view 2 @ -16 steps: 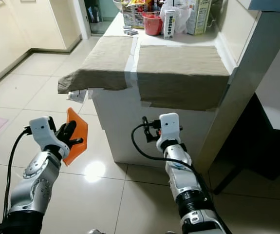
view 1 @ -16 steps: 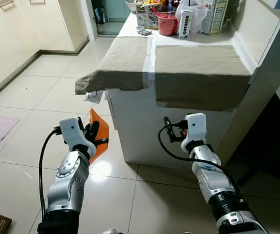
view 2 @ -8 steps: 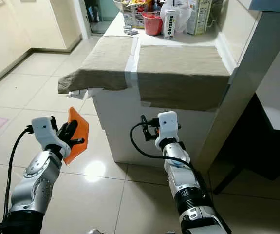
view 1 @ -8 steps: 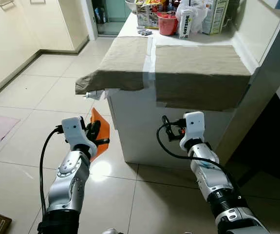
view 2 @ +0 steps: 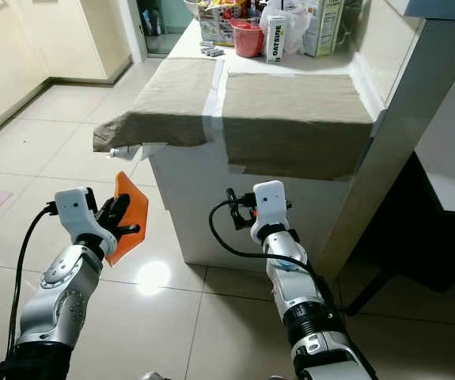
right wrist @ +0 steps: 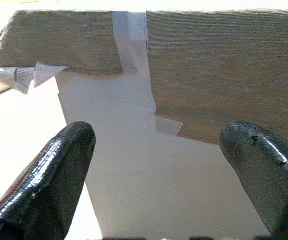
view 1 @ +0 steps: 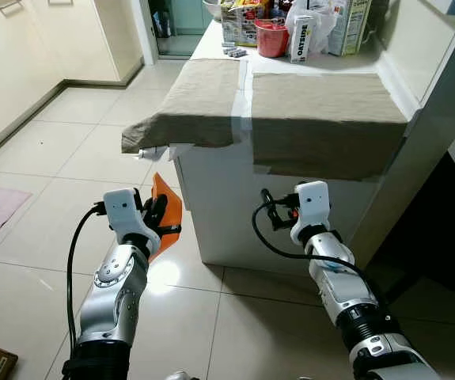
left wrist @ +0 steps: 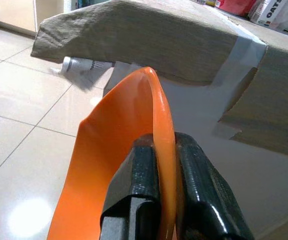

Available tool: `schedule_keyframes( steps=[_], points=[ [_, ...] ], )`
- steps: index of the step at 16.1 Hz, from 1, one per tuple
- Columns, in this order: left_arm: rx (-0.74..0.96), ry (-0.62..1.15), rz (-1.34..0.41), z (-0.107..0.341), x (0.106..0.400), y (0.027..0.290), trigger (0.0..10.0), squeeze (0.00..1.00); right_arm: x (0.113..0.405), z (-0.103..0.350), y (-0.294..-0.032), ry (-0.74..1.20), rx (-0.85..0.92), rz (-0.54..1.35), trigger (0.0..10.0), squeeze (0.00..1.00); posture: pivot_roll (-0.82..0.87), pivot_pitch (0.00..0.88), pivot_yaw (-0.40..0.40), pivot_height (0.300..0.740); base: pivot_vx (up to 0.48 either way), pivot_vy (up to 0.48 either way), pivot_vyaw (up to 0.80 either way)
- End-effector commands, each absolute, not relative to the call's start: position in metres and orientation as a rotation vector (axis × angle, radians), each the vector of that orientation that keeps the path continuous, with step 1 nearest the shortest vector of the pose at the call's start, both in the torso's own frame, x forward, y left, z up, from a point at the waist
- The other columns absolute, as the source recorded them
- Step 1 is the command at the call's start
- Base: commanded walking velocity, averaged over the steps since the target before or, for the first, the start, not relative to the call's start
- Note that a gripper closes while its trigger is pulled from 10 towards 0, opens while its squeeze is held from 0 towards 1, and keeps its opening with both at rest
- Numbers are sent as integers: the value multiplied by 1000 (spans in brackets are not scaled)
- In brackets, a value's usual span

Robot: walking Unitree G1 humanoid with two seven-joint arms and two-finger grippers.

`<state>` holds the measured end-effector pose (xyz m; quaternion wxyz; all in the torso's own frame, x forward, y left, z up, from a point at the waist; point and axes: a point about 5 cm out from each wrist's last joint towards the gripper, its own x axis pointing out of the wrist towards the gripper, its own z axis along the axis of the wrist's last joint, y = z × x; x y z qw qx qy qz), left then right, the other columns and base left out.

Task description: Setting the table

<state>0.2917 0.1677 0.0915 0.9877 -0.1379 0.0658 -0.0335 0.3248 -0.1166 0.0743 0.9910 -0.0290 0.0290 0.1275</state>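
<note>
Two grey-brown cloths (view 1: 322, 115) cover the near end of the white worktop (view 1: 290, 214), both drooping over its front edge, with boxes and a red tub (view 1: 272, 38) crowding the far end. Below that edge, over open tiled floor (view 1: 45, 166), the left gripper (left wrist: 166, 165) pinches an orange plate (view 1: 166, 218) by its rim, off the worktop's near left corner. The right gripper (right wrist: 159, 165) hangs wide apart, empty, facing the front panel.

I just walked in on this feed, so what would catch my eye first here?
The bright orange plate, pinched on edge in the left claw above the tiled floor. Ahead stands the white table with two brown cloths hanging over its near edge. The right claw faces it, open.
</note>
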Motion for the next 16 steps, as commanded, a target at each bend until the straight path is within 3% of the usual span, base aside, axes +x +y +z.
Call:
schedule_keyframes(
  steps=[1, 13, 16],
  points=[
    [-249, 101, -82, 97, 294, 169, 0, 0, 327, 78, -113, 46, -65, 271, 10000, 0, -78, 0, 73, 736, 0, 0, 0],
    [-261, 88, -141, 98, 290, 161, 0, 0, 329, 76, -112, 52, -77, 280, 10000, 0, -78, 0, 70, 736, 0, 0, 0],
    [-278, 63, -165, 102, 289, 157, 0, 0, 331, 79, -113, 42, -91, 279, 10000, 0, -79, 0, 69, 736, 0, -480, 0]
  ],
)
